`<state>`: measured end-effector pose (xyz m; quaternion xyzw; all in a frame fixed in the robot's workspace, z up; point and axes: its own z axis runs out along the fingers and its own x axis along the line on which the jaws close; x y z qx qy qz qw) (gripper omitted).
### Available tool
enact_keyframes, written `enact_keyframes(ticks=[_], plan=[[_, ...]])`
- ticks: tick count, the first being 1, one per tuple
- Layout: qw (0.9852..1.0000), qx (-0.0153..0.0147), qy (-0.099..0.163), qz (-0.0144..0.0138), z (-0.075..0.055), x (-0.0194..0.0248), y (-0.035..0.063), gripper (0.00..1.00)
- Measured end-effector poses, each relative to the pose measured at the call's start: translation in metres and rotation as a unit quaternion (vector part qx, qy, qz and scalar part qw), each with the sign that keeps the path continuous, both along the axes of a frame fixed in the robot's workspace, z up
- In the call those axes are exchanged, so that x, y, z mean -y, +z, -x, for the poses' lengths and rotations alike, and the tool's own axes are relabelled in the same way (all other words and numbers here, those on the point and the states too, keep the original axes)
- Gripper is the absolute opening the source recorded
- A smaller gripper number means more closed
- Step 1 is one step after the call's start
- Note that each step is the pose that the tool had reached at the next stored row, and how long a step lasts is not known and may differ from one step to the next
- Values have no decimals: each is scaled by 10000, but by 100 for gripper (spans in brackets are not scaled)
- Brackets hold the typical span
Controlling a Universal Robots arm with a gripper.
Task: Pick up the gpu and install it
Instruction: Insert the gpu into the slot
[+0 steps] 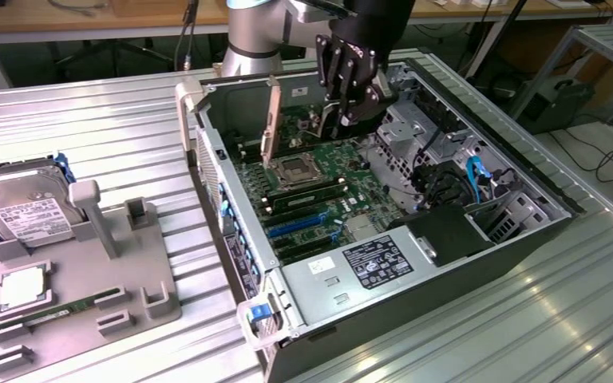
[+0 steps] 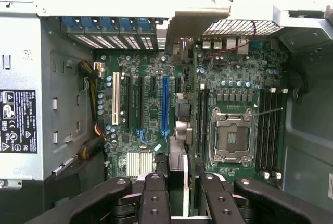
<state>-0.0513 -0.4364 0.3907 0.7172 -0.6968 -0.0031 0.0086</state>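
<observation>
Currently the black multi-link gripper (image 1: 346, 96) hangs inside the open dark-grey tower case (image 1: 498, 163), which lies on its side on the ribbed metal tabletop (image 1: 104, 128). The jaws are clenched on the gpu (image 2: 177, 164) — a thin dark circuit card seen edge-on, with a pale strip along one side. You can see it pinched between the two inner fingers (image 2: 154, 198) in the wrist view.

The card is up in the air over the green motherboard (image 2: 151, 114), not seated. In the wrist view its edge runs roughly parallel to the long blue expansion slot (image 2: 165, 104) and sits just beside it. Whether it is truly lined up, I can't tell.

Handling, as I judge it:
- Light and stiff, so the board won't sag in the grip.
- Fragile: the surface components and edge contacts won't take scraping or side load. Don't let it twist in the jaws.
- The flat faces are fairly slick, so a pinch across the thickness can slip if you push down hard.
- The best hold is where you have it, across the board's thickness near the upper edge, clear of the contact edge — that leaves the lower edge free.

The silver hard drive with a white label (image 1: 28, 209) sits well apart on the grey fixture (image 1: 125, 279), at the exterior view's left.
</observation>
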Motion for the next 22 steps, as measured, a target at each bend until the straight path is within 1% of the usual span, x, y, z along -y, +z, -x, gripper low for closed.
enact_keyframes(ticks=[11,14,22], plan=[[10000,-24,0,-8,0,3,-48,28],[10000,-35,0,-8,0,2,-61,28],[10000,-50,0,-10,0,3,-96,28]])
